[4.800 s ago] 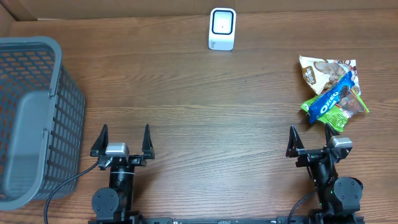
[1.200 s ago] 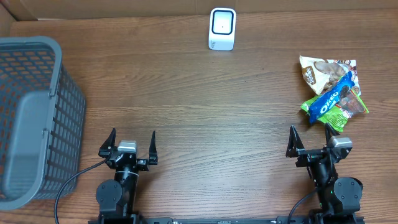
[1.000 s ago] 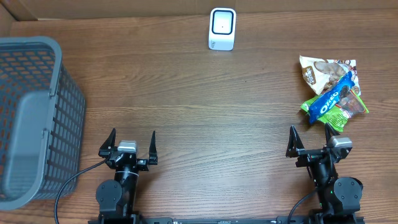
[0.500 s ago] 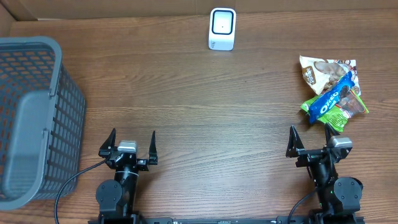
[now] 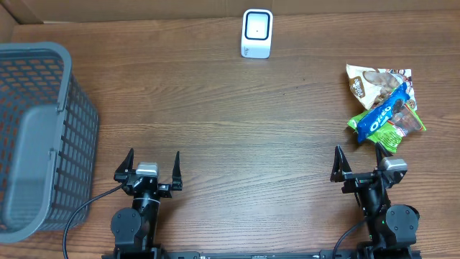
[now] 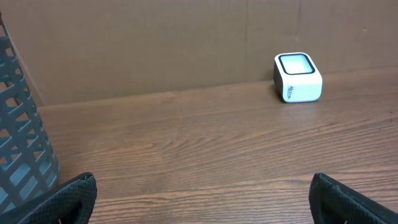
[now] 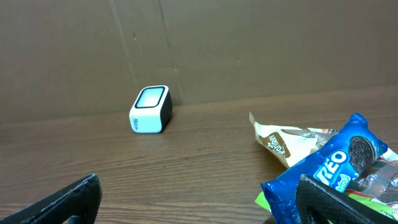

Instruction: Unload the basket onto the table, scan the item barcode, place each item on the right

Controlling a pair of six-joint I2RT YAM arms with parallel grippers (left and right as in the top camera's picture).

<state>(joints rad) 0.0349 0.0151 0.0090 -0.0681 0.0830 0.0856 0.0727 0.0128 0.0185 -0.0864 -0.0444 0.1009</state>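
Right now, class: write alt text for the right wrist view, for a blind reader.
A blue Oreo pack overlaps a tan snack packet on a wooden table; a white scanner stands farther back near a cardboard wall. The open right gripper holds nothing.

- "OREO" is read in white capitals along the face of the blue pack (image 7: 328,169). It is the only brand name read with certainty. The same word is made out on this pack in the overhead view, where it runs slantwise.
- A round emblem with small lettering is seen near the upper corner of the tan bag (image 7: 278,140). None of its words can be made out.
- Faint grey lines of small print are noted on the side wall of the white scanner (image 6: 298,79). They are too small to be read.
- Print on the green pack (image 5: 390,135) is not resolved in any view.
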